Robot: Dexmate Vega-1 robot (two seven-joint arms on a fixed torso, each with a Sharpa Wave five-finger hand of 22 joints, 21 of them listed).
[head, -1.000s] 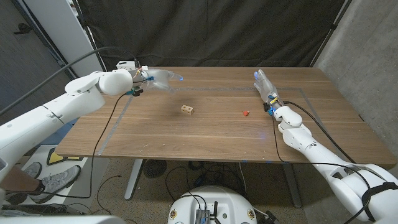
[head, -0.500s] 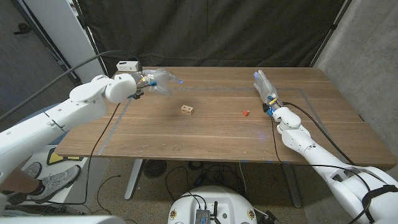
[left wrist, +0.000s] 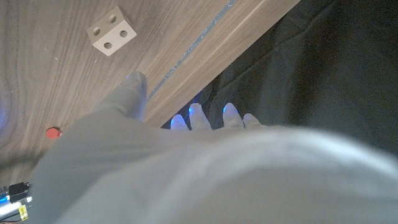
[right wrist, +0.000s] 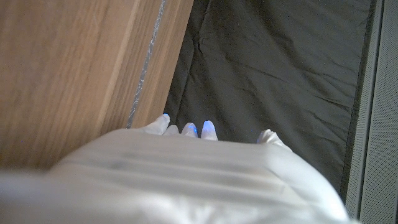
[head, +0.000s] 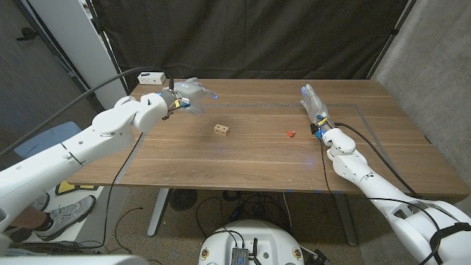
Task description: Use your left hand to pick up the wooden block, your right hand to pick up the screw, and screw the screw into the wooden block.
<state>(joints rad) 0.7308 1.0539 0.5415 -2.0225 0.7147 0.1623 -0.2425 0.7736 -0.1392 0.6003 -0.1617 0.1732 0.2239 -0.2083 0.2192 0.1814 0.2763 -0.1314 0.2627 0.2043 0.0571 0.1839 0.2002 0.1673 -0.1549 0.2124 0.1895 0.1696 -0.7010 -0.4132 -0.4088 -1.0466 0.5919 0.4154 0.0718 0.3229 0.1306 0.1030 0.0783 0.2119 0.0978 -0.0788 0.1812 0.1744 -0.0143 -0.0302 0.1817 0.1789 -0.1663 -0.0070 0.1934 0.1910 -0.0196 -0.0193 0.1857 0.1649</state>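
A wooden table (head: 243, 158) is seen in the head view, backed by a black curtain (head: 250, 37) that hangs behind its far edge. A strip of tape (head: 250, 105) runs along the top near that far edge, and a second strip follows the left edge.

The left arm (head: 81, 143) is stretched in over the left edge toward the far left corner. The left hand (head: 185, 93) is held above the table near that corner, fingers extended and apart, with nothing grasped; in the left wrist view the fingertips (left wrist: 198, 116) point past the far edge at the curtain.

The right arm (head: 368, 177) is brought in from the near right corner. The right hand (head: 313, 103) is seen toward the far right part of the table, fingers straight and reaching toward the far edge, released and holding nothing.

A small white box (head: 151, 77) sits at the far left corner.

The wooden block (head: 221, 129), a pale cube with round holes in its faces, lies near the middle of the table, well apart from both hands. The red screw (head: 291, 133) lies to its right, between the block and the right hand, touched by neither.
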